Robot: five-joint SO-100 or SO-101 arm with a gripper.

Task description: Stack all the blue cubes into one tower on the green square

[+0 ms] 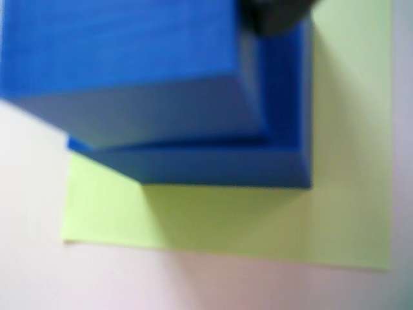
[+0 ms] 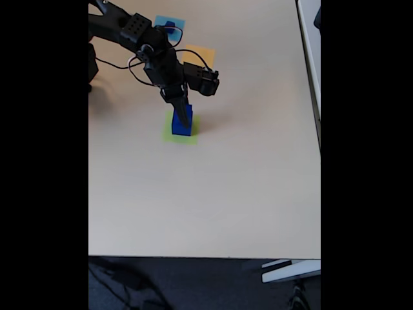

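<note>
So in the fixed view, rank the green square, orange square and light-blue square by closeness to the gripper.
From the gripper:
1. Green square, directly beneath, under the blue cubes.
2. Orange square, farther up the table.
3. Light-blue square, farthest, top left.

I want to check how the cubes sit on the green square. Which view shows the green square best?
The wrist view: the green square is close, its bare edges showing around the blue cubes. In the fixed view the green square is a small patch, partly hidden under them.

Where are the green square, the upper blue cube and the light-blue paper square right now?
green square (image 1: 258, 219): wrist view, bare paper in front of the stack.
upper blue cube (image 1: 129, 58): wrist view, its top face.
light-blue paper square (image 2: 159, 24): fixed view, its left part.
</note>
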